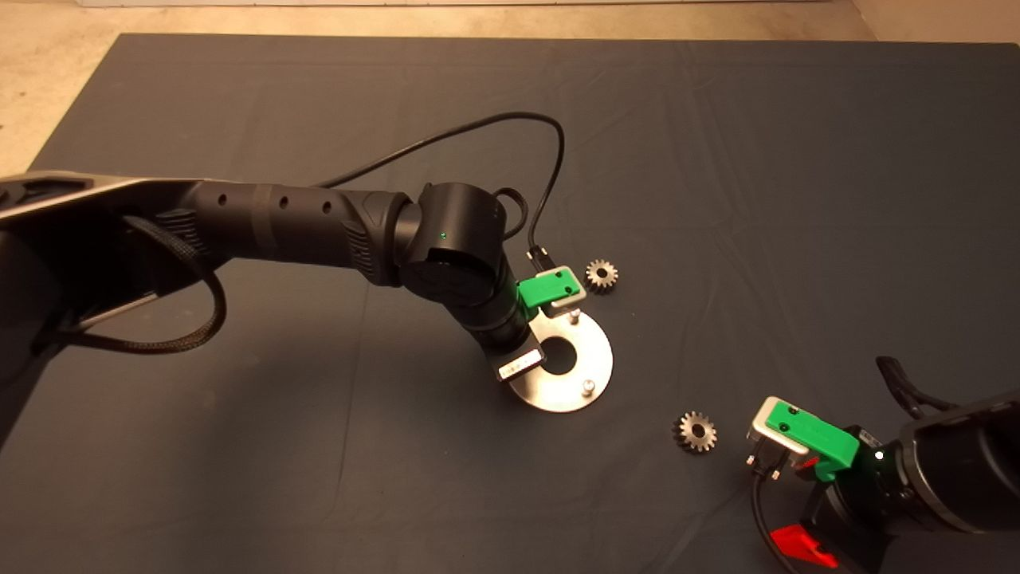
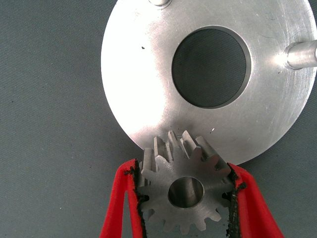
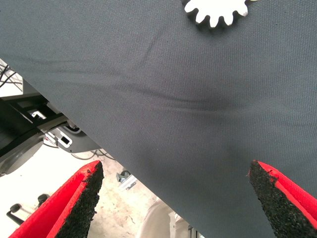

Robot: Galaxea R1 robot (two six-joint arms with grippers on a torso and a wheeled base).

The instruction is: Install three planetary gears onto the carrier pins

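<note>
Parted tool point(image 3: 181, 198), mat point(image 3: 173, 99), seemingly gear point(image 3: 216, 11) edge

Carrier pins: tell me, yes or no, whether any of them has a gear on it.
No: two carrier pins stand bare; the left gripper holds one gear.

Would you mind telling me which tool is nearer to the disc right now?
Left. The left tool hangs over the disc, shut on a gear at its edge. The right tool waits open off to the mat's lower right, beyond another gear.
</note>
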